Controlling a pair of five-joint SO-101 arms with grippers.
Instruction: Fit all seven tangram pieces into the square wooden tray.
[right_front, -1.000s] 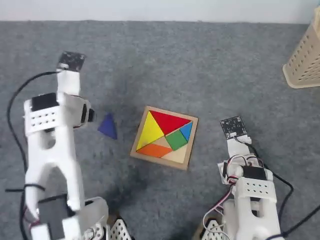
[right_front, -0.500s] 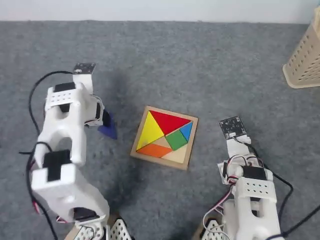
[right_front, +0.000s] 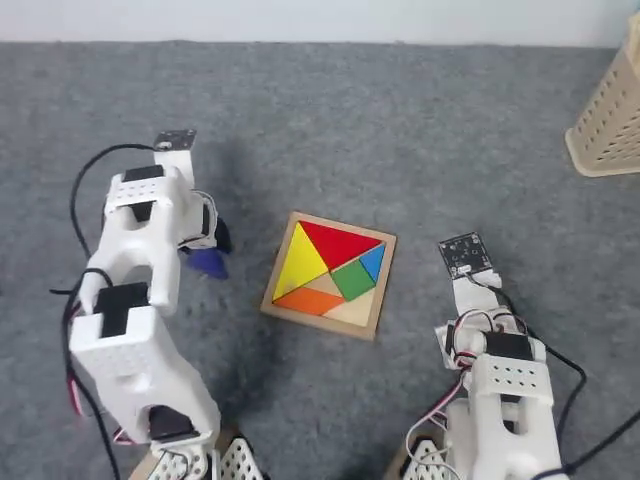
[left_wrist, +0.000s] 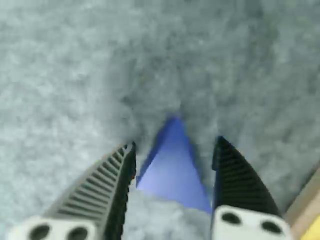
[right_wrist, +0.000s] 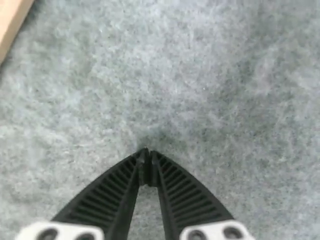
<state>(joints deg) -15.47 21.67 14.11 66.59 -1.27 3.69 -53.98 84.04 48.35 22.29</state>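
Left fingers (left_wrist: 112, 185) swung in over small blue triangular wooden piece (right_front: 207, 262) — now open, straddling it on grey desk (right_front: 400, 130), left-centre of frame, near square wooden tray (right_front: 386, 288). Right fingers (right_wrist: 125, 190) closed — gripping nothing.

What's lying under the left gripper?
A blue triangle on the grey carpet, between the open fingers of the left gripper. From above, the arm covers part of it.

The tray (right_front: 372, 322) sits mid-desk (right_front: 420, 120), with fitted pieces (right_front: 340, 245) lying inside it. Just left of the tray lies a loose triangle (left_wrist: 174, 165), between the left gripper (left_wrist: 175, 145) fingers (left_wrist: 117, 175), one on each side. The right gripper (right_wrist: 146, 154) is right of the tray, over the desk. Far right and behind stands a basket (right_front: 610, 110)
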